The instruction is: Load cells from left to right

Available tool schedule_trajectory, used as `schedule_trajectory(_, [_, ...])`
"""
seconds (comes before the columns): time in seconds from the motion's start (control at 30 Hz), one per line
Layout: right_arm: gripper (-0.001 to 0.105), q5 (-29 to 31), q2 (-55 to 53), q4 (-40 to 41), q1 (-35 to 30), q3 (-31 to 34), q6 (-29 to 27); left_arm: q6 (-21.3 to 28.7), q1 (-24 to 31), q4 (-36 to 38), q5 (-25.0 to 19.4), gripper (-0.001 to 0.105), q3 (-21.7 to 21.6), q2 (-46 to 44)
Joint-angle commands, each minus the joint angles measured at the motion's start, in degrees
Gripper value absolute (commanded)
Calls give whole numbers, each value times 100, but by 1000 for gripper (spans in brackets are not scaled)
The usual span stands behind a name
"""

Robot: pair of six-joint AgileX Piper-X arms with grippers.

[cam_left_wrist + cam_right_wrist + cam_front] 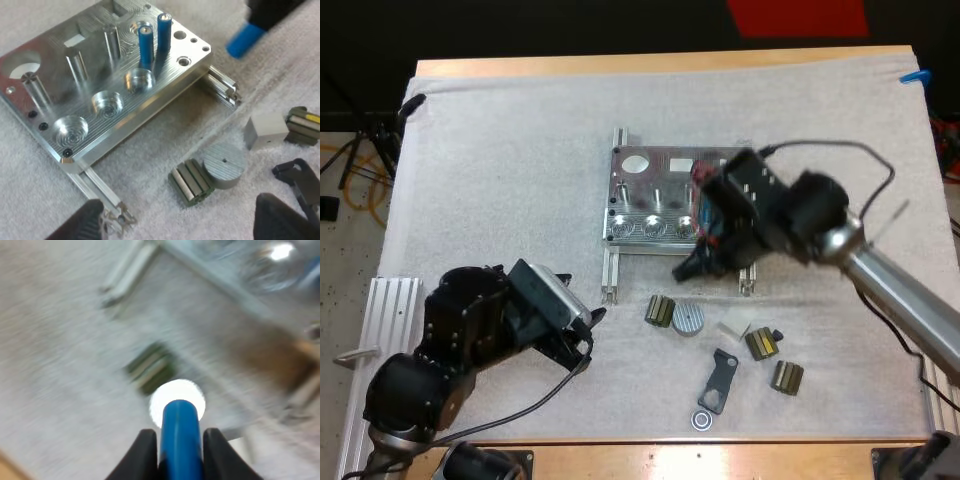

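Blue cylinder tight between the right jaws, near the grey disc; left jaws apart, empty.

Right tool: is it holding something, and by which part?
Yes: the right tool grips a blue cylinder by its sides, with one end sticking out beyond the tool. The left tool, open, holds nothing.

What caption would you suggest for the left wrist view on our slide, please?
Two blue cylinders stand in the metal fixture, three round front pockets empty.
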Motion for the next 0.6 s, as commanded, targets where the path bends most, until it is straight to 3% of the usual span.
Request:
schedule_trajectory(0.0, [0, 168, 216, 216, -206, -276, -169, 147, 6, 15, 193, 61, -64, -10])
schedule_trajectory(0.27, [0, 1044, 1427, 732, -851, -1249, -731, 540, 8, 15, 205, 61, -64, -10])
schedule_trajectory(0.37, [0, 1379, 1792, 830, -983, -1453, -830, 546, 8, 15, 205, 61, -64, -10])
schedule_trajectory(0.57, [0, 1468, 2204, 787, -1124, -1488, -1066, 546, 8, 15, 241, 61, -64, -10])
